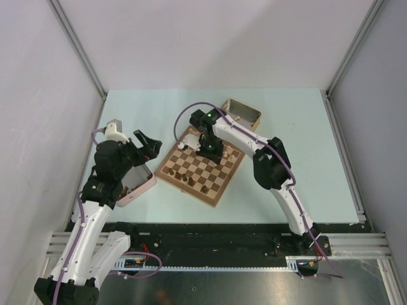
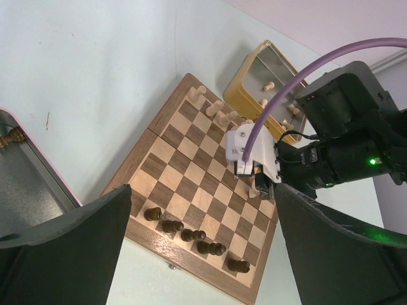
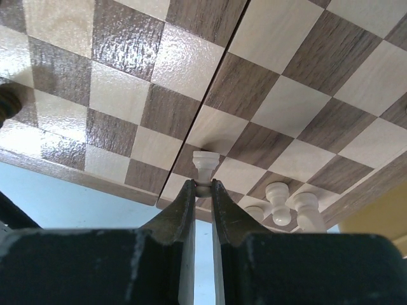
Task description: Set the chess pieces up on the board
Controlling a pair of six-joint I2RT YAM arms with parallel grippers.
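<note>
Nearest, at 9 o'clock from the board [image 1: 210, 175], the left hand [image 2: 203, 248] hangs released, spread wide, beside the pink tin [image 1: 141, 184]. The board lies mid-bench [image 1: 286, 140], turned cornerwise, with a row of dark chess pieces [image 2: 191, 235] along its 7 o'clock edge. Toward 12 o'clock the right hand [image 3: 203, 190] is clenched on a pale piece [image 3: 205, 166], low over the squares. More pale pieces [image 2: 216, 114] cluster at 11 o'clock, and a yellow tin [image 1: 245, 113] sits beyond at 1 o'clock.
</note>
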